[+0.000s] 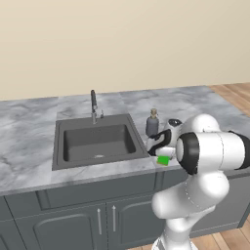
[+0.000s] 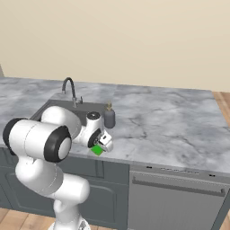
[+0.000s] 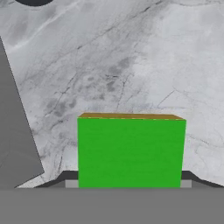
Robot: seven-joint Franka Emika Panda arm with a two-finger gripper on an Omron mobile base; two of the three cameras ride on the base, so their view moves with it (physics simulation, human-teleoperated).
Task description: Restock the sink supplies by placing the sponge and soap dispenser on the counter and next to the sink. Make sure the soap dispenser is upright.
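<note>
The bright green sponge [image 1: 163, 160] [image 2: 97, 150] [image 3: 130, 151] sits between my gripper's [image 3: 130, 183] two dark finger tips, low over the marble counter [image 1: 195, 102] [image 2: 170, 121] near its front edge, just right of the sink [image 1: 97, 141] [image 2: 85, 110]. My gripper [image 1: 163, 156] [image 2: 100, 146] points down and is shut on the sponge. Whether the sponge touches the counter I cannot tell. The dark grey soap dispenser [image 1: 152, 124] [image 2: 109, 117] with its beige pump stands upright on the counter behind my hand, beside the sink's right rim.
A thin dark faucet [image 1: 93, 105] [image 2: 69, 87] rises at the sink's back rim. The sink's grey edge [image 3: 13, 144] lies left of the sponge. Dark cabinets [image 1: 73, 224] and a dishwasher front [image 2: 175, 197] are under the counter. Marble stretches away to the right.
</note>
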